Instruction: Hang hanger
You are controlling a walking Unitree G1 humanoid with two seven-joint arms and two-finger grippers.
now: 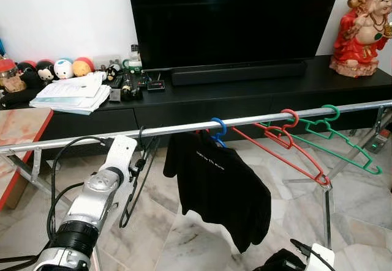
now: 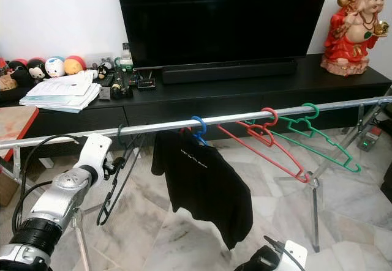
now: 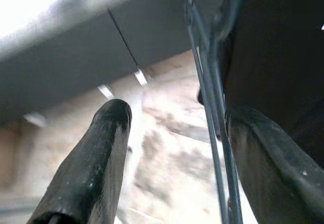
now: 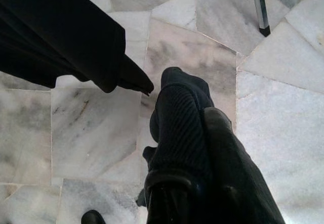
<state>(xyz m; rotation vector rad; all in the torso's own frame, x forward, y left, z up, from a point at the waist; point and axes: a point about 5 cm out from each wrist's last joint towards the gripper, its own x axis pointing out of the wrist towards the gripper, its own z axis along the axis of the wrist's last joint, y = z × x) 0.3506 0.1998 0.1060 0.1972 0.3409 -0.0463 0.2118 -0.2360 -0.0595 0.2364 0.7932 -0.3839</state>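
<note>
Left eye view: the black wire hanger (image 1: 136, 182) has its hook over the silver rail (image 1: 184, 128), just left of the black shirt (image 1: 220, 188). The left gripper (image 3: 172, 168) sits beside it, fingers (image 3: 86, 163) spread, the wire running close along one finger without being pinched. The risk, as judged, is that this finger drags the wire on withdrawal and tips the hook off the rail. The right gripper (image 4: 195, 148) hangs low over the marble floor (image 4: 91, 128), fingers closed and empty.
</note>
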